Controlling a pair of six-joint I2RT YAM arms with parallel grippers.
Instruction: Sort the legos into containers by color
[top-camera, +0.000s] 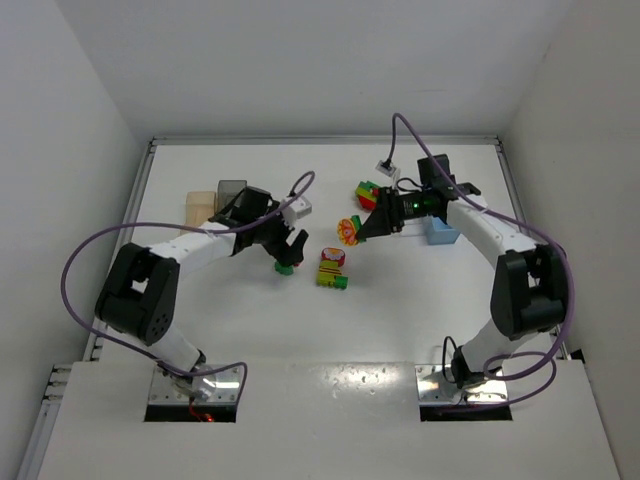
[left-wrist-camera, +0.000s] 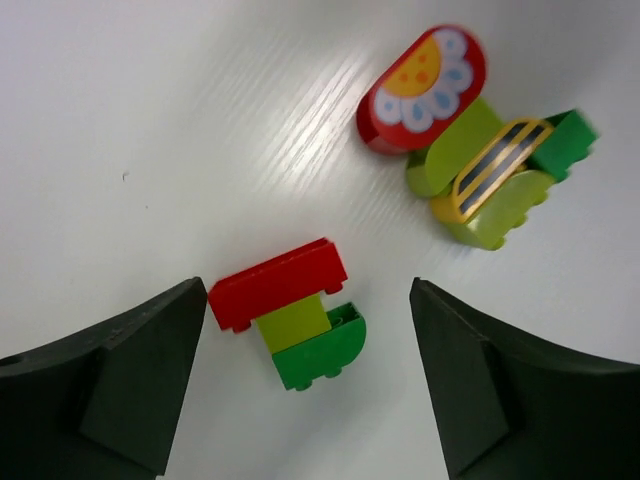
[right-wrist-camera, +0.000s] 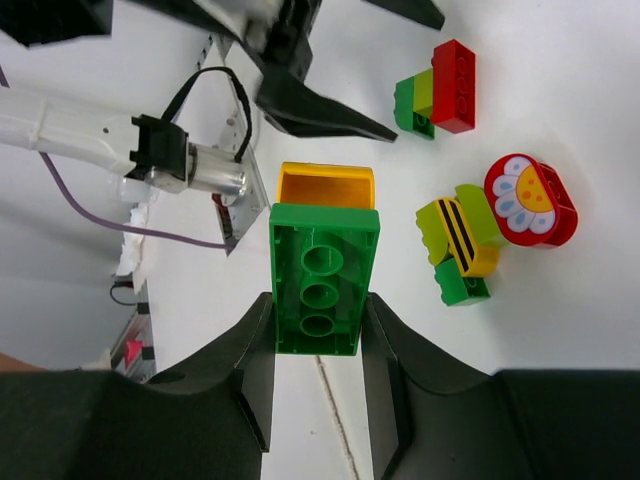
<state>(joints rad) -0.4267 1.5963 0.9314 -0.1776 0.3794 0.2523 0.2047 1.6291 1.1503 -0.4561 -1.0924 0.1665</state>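
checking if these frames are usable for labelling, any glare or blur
Left wrist view: a glare streak on the table, and the striped cluster smears at its green end. Right wrist view: the held green brick is sharp. Top view: even light, soft shadows, sheen on the near shelf.

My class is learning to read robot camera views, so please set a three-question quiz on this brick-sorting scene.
1. True or false: the left end effector is clamped on the red-lime-green cluster.
2. What does the right end effector hold? A) a green brick B) a blue bin C) nothing
3. Fill in: the round red brick is printed with a white ____.

Key: 1 false, its jaws stand open on either side of the cluster; 2 A; 3 flower.
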